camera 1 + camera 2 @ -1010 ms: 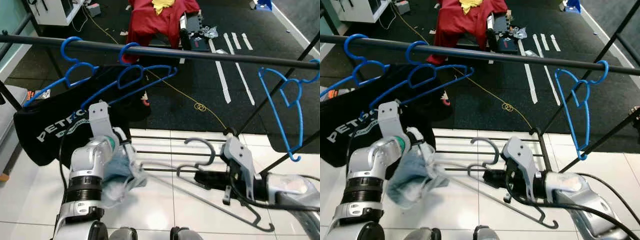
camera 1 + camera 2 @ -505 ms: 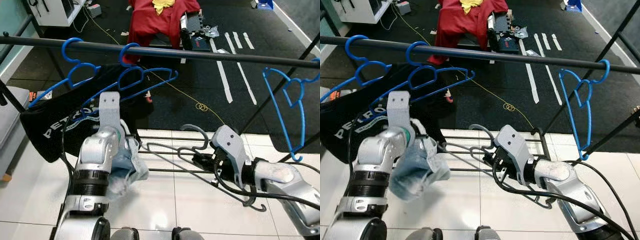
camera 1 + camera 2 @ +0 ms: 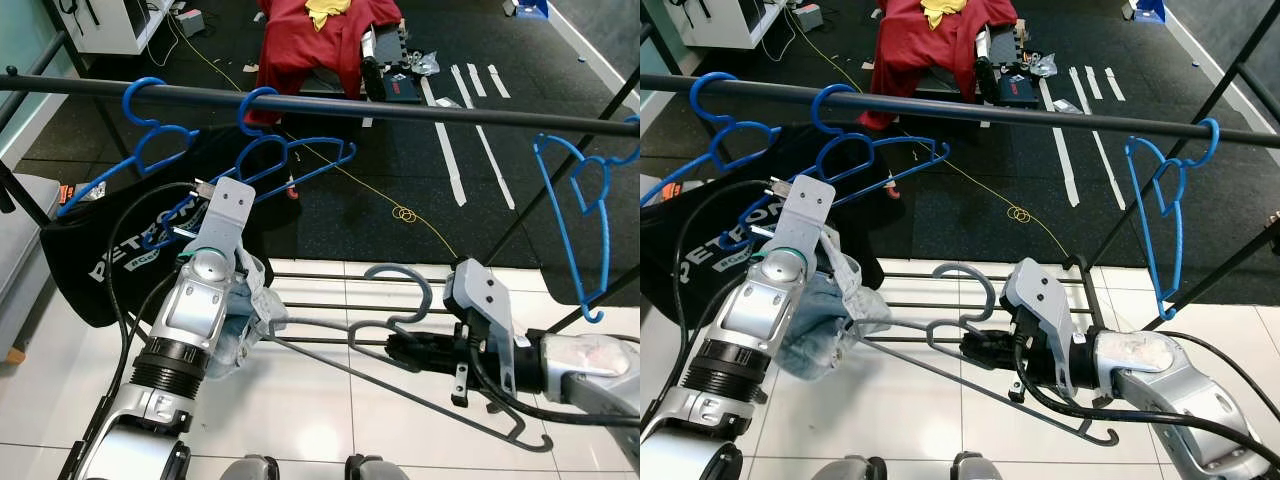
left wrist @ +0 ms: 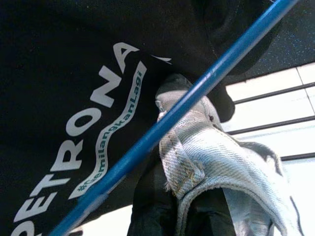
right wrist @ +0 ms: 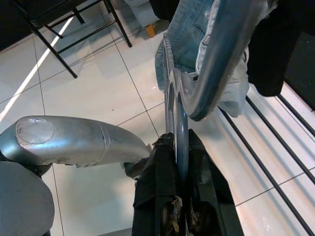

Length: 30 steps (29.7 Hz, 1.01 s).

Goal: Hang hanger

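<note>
1. The right gripper (image 3: pixel 975 347) has its jaws clenched on a grey hanger (image 3: pixel 970 285), low at the right, below the black rail (image 3: pixel 970 108).
2. The left gripper (image 3: pixel 262 300) grasps a pale denim garment (image 3: pixel 825 315) draped over the hanger's left end.
3. Three blue hangers (image 3: pixel 865 155) hang on the rail, one far right, beside a black shirt (image 3: pixel 110 250).

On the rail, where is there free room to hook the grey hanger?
Free: the rail between the middle blue hanger and the right blue hanger. Crowded: the left end, with two blue hangers and a black shirt.
</note>
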Motion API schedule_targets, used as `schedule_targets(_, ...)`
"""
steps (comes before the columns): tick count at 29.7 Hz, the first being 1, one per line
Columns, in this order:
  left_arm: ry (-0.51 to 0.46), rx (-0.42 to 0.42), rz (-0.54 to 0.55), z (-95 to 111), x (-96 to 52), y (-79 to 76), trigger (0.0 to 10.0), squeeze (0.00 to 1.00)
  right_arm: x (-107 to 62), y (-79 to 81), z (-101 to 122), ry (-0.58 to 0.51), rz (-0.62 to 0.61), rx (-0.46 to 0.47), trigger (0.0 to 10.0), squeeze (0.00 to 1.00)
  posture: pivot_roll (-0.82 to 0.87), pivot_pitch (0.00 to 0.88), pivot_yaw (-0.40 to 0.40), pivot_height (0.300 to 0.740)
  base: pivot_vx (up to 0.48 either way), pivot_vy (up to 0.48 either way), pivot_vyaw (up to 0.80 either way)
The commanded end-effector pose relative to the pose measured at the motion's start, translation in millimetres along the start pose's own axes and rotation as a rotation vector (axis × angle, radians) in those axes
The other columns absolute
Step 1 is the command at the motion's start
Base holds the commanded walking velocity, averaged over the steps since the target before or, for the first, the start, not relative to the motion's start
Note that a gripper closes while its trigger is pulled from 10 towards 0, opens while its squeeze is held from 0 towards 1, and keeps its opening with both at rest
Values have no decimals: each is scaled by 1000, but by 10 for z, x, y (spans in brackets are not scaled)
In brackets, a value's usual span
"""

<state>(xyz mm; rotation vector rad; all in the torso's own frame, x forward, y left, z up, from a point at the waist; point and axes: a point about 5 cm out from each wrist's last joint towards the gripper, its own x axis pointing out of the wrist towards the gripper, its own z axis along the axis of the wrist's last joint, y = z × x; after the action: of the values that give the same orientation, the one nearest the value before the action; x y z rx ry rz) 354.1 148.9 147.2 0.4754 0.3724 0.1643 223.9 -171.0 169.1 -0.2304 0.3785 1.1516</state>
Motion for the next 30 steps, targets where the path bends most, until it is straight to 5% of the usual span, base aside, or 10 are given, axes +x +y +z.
schedule_targets(1, -8, 4, 6, -14, -16, -17, 10000, 0, 18, 21, -36, 21, 6, -6, 0, 0, -71, 58, 70, 740, 0, 0, 0)
schedule_targets(3, -8, 4, 6, -14, -16, -17, 10000, 0, 18, 21, -36, 21, 6, -6, 0, 0, -71, 58, 70, 740, 0, 0, 0)
schedule_targets(5, -25, -53, -111, -35, -14, -91, 10000, 0, 90, -81, -75, -2, -95, -19, 0, 0, -67, 52, 70, 740, 0, 0, 0)
schedule_targets(6, -88, -209, -357, -184, -60, -204, 10000, 0, 209, -332, -162, -111, -386, 38, 10000, 0, -65, 50, 69, 740, 0, 0, 0)
schedule_targets(9, -118, -252, -401, -345, -99, -198, 10000, 0, 258, -385, -265, -166, -503, 131, 10000, 0, -63, 51, 67, 740, 0, 0, 0)
schedule_targets(12, -118, -258, -371, -445, -105, -156, 10000, 0, 284, -346, -332, -169, -503, 172, 10000, 0, -62, 54, 63, 740, 0, 0, 0)
schedule_targets(13, -127, -215, -328, -663, -139, -56, 10000, 0, 331, -259, -419, -169, -497, 221, 10000, 0, -53, 57, 50, 740, 0, 0, 0)
schedule_targets(18, -127, -199, -317, -792, -166, -10, 10000, 0, 351, -217, -430, -179, -498, 255, 10000, 0, -53, 61, 43, 740, 0, 0, 0)
schedule_targets(24, -115, -349, -336, -882, -182, -52, 10000, 0, 438, -418, -687, -153, -794, 301, 10000, 0, -53, 77, 37, 740, 0, 0, 0)
schedule_targets(30, -108, -379, -335, -889, -159, -65, 10000, 0, 377, -558, -733, -181, -987, 320, 10000, 0, -51, 93, 35, 740, 0, 0, 0)
